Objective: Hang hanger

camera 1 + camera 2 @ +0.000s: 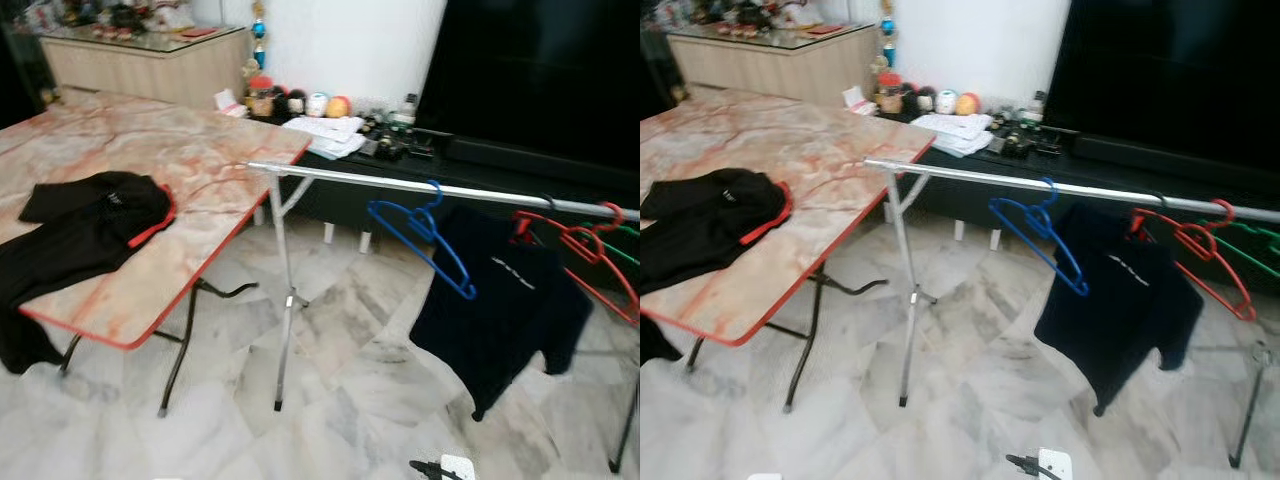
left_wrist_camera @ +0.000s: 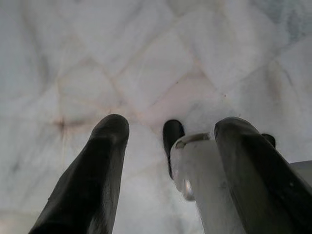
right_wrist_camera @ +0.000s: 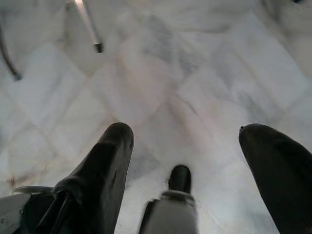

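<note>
Both arms point down and are moving, wrist cameras looking at pale marble floor (image 1: 350, 390). Left gripper (image 2: 168, 146): fingers spread, nothing between them. Right gripper (image 3: 187, 156): fingers spread wide, also empty.

Folding table (image 1: 200, 160), marbled top with red edge, stands to the left. On its near-left part lies a black shirt (image 1: 80, 235); a red hanger (image 1: 152, 226) pokes out of its collar on the right side, only a short arm of it showing. Shirt hangs partly over the near table edge.

Drying rail (image 1: 400, 183), a silver bar, runs from its left end just beside the table's far-right corner away to the right, roughly level, on a thin leg (image 1: 284, 310). On the rail, left to right: an empty blue hanger (image 1: 425, 240), a dark shirt (image 1: 500, 300) on its hanger, then red hangers (image 1: 590, 255) and a green one (image 1: 625, 245) at the far right.

Key relation: the shirt with the red hanger lies to the left, on the table; the rail is to the right. So the left arm looks the nearer for picking up, judging by side alone. Free stretch of rail lies between its left end and the blue hanger, closest to the table. The hanger's hook is hidden under cloth; cannot tell which way it faces.
</note>
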Robot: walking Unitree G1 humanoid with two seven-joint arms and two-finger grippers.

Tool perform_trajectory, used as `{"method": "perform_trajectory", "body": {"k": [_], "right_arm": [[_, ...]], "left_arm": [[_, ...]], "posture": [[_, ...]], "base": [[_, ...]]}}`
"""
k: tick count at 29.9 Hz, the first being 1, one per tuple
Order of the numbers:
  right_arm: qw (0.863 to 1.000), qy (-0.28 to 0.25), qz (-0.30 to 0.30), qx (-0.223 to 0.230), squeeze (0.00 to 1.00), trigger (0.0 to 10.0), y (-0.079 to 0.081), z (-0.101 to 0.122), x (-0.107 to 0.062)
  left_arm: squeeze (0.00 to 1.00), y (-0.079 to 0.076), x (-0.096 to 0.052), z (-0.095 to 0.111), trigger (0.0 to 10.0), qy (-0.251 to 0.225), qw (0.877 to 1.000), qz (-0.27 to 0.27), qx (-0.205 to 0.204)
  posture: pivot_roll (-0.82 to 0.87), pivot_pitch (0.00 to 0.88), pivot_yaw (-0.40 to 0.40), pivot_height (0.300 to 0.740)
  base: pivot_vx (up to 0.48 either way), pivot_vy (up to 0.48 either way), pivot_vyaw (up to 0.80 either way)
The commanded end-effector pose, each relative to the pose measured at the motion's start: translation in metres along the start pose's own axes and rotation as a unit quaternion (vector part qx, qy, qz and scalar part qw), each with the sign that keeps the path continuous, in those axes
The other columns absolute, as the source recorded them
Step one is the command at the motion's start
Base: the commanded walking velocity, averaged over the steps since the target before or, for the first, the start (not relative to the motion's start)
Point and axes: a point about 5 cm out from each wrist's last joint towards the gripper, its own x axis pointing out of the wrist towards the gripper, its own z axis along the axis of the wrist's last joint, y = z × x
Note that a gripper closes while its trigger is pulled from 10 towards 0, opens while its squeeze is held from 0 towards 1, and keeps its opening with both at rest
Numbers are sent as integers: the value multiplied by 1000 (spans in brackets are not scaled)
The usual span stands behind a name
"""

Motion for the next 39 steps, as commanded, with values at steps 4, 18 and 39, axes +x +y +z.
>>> {"method": "perform_trajectory", "body": {"k": [4,18,39], "right_arm": [[1000,9,-16,12,0,10000,-11,-4,-2],[1000,-2,-13,23,0,10000,-13,2,-2],[999,-17,-3,35,0,10000,11,15,4]], "left_arm": [[0,-2,2,5,10000,-2,1000,-8,13],[0,5,2,9,10000,0,1000,2,14],[0,14,1,7,10000,13,999,14,36]], "posture": [[137,0,-34,740],[145,0,-29,740],[145,0,-6,740]], "base": [[0,0,-744],[0,0,-744],[0,-12,-744]]}}
